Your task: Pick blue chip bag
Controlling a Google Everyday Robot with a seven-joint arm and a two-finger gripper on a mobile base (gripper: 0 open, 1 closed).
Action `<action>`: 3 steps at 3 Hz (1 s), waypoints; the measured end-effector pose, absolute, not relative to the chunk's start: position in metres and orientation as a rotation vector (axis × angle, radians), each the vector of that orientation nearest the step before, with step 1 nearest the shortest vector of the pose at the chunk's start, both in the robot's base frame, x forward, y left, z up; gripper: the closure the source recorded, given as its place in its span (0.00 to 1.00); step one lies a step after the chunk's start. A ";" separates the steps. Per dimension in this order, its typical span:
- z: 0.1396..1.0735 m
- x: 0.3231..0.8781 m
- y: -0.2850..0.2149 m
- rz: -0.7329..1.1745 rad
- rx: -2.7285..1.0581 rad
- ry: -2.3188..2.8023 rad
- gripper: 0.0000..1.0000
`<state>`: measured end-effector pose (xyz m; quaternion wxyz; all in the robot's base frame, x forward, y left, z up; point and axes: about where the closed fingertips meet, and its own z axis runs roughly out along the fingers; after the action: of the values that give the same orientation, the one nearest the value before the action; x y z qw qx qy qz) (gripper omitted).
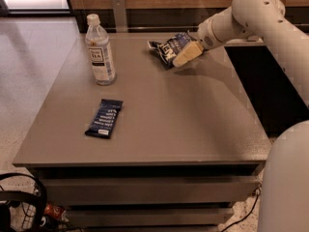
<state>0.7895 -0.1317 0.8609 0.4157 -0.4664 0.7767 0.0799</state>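
Note:
The blue chip bag (167,46), crinkled navy with white lettering, lies on the grey table (183,124) at its far side, right of centre. My gripper (187,54), cream-coloured at the end of the white arm (241,16), reaches in from the right and sits over the bag's right end, hiding that part. I cannot tell whether it touches the bag.
A clear water bottle (100,52) stands at the far left of the table. A flat dark blue bar wrapper (104,118) lies front left. A dark cabinet (270,91) stands right of the table. A black wire basket stands on the floor at bottom left.

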 end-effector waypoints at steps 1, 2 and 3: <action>0.851 0.801 -0.120 0.252 -1.141 1.938 0.00; 0.843 0.809 -0.106 0.302 -1.129 1.926 0.00; 0.839 0.810 -0.102 0.311 -1.132 1.927 0.22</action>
<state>0.8102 -0.1016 0.8388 0.4283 -0.4535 0.7716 0.1245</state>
